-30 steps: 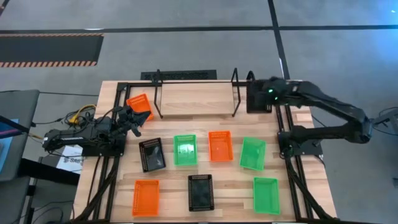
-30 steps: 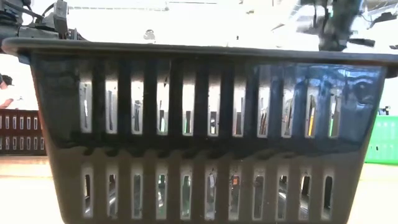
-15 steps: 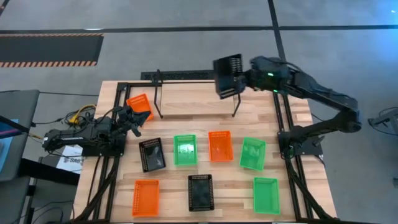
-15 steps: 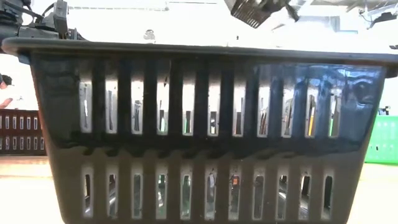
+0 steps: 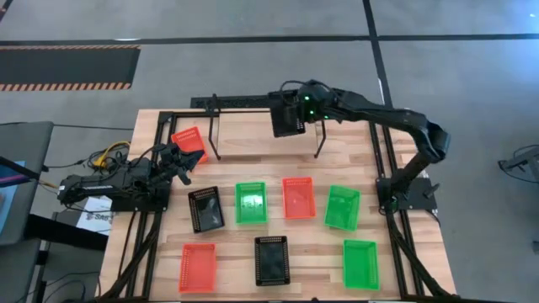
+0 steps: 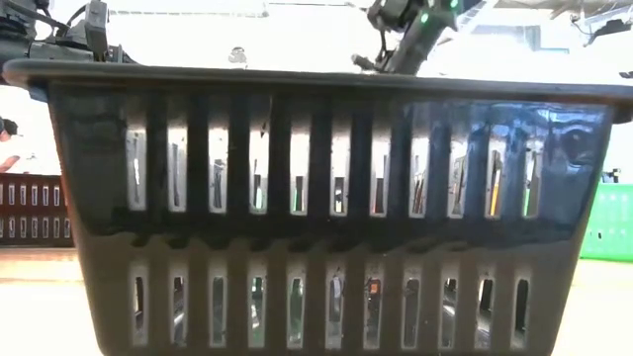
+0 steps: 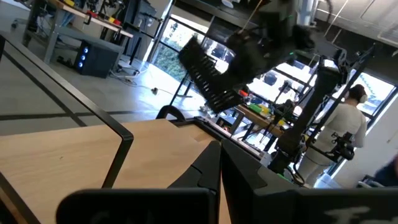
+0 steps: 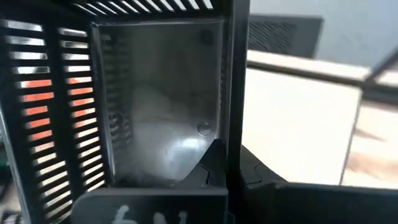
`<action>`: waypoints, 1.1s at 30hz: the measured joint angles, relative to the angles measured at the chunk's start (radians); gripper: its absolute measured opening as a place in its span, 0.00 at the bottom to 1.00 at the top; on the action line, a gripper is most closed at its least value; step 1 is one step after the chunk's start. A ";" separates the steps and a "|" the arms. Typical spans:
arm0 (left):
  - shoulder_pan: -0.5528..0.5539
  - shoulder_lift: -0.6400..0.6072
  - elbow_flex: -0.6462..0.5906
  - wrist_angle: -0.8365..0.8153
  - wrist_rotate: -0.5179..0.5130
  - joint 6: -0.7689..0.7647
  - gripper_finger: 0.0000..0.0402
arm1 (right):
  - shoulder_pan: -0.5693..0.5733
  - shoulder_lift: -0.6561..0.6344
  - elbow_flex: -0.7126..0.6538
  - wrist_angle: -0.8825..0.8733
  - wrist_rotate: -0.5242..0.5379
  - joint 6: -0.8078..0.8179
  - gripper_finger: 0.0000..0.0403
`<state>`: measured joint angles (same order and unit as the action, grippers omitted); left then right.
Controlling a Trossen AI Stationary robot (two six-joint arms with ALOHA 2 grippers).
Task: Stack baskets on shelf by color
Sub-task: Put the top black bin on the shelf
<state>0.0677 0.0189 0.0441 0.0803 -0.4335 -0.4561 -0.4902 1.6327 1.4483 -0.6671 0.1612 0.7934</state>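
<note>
Spanning grey floor, wooden table (image 5: 261, 143); right gripper (image 5: 296, 118) clamped on black basket (image 5: 285, 120); left gripper (image 5: 181, 160) shut, empty.

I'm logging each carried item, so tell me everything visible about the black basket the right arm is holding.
The black basket is a small rectangular tray of glossy, dark plastic with slatted sides and a smooth, reflective floor. The right gripper is shut on one wall, holding it in the air above the right part of the shelf, tilted rather than level. It looks empty, and nothing but the gripper touches it.
</note>
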 joint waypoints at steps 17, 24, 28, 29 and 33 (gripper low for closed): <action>0.000 0.000 0.000 -0.014 0.000 0.001 0.00 | -0.023 0.163 0.005 -0.145 -0.017 0.089 0.01; 0.000 0.000 0.000 -0.019 -0.002 0.001 0.00 | -0.022 0.153 0.001 -0.132 -0.023 0.093 0.01; 0.000 0.000 0.000 -0.020 -0.003 0.001 0.00 | -0.006 0.137 0.017 -0.121 -0.039 0.075 0.01; 0.000 0.000 0.000 -0.020 -0.005 0.001 0.00 | 0.002 0.132 0.034 -0.109 -0.039 0.070 0.01; 0.000 0.000 0.000 -0.021 -0.019 0.000 0.00 | 0.030 0.109 0.112 -0.109 -0.040 0.035 0.01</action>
<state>0.0677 0.0187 0.0441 0.0597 -0.4529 -0.4557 -0.4601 1.7422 1.5606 -0.7763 0.1214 0.8284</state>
